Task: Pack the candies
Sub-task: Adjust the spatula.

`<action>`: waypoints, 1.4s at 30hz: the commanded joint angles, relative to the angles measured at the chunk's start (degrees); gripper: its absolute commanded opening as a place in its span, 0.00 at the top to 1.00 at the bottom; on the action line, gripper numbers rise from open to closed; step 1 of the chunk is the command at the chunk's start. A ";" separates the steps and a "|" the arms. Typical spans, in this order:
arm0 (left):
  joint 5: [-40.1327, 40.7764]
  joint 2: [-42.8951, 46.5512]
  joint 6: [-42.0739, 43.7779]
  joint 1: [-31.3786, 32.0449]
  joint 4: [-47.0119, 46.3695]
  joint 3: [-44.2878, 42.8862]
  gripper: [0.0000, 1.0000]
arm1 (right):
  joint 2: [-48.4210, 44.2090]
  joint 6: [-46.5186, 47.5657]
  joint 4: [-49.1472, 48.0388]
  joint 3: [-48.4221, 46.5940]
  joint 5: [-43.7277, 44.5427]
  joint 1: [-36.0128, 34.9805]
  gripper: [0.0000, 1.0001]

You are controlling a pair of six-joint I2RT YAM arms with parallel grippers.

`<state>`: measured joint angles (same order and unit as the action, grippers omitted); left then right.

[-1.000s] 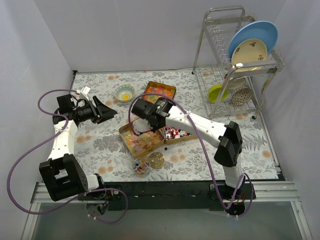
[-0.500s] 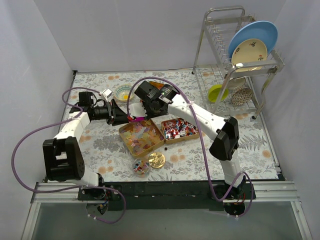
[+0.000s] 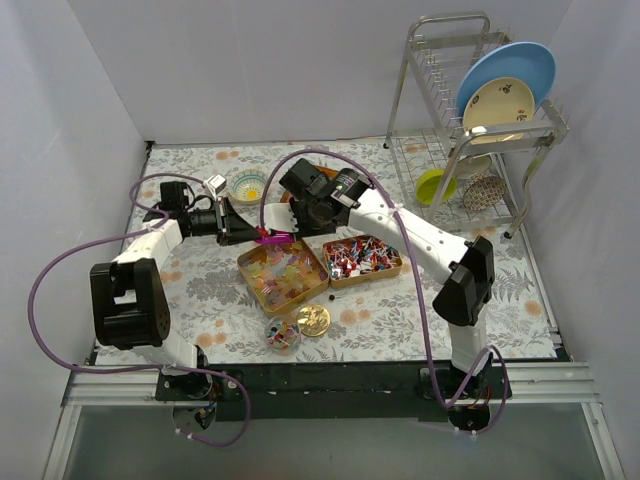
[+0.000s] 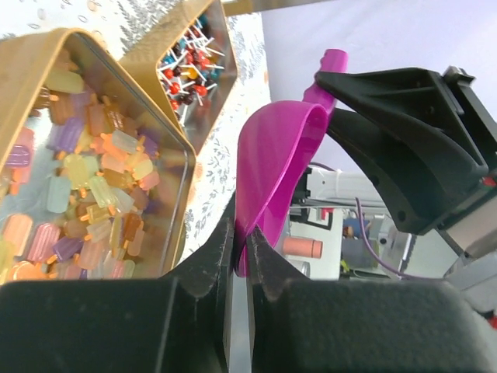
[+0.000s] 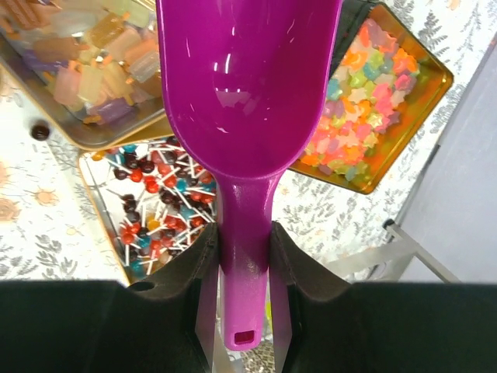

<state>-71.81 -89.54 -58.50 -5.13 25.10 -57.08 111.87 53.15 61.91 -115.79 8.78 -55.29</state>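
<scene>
Both arms meet above the gold tins (image 3: 243, 265). The right fingers (image 5: 198, 268) clamp the handle of the empty magenta plastic scoop (image 5: 248, 109), and the left fingers (image 4: 211, 260) pinch almost shut on its front rim, which looks like a handover. The candies (image 3: 285, 272) lie in the tins on the desk (image 3: 200, 290).

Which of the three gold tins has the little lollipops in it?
The near right tin: its candies are red and blue balls on white sticks.
</scene>
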 commanded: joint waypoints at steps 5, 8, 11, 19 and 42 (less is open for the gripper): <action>-10.36 -1.43 1.10 -0.15 -0.59 2.50 1.00 | -8.33 -6.99 -4.25 5.22 -21.49 5.95 0.77; -10.89 -1.95 3.12 -0.24 0.73 1.88 1.00 | -13.76 -8.84 -6.70 9.51 -33.97 12.36 0.67; -10.89 -2.31 3.57 -0.15 1.00 1.27 1.00 | -17.81 -9.81 -12.06 15.23 -40.58 15.81 0.62; -10.72 -2.04 3.74 -0.15 1.18 1.44 1.00 | -17.13 -11.40 -15.60 18.49 -45.33 16.26 0.61; -10.45 -0.81 1.37 -0.24 -0.58 2.32 1.00 | -9.75 -12.36 -11.72 15.33 -47.62 16.26 0.44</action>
<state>-79.37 -92.25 -56.86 -5.15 25.21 -54.76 102.52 40.86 48.95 -98.39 -36.47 -38.74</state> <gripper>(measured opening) 0.054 0.568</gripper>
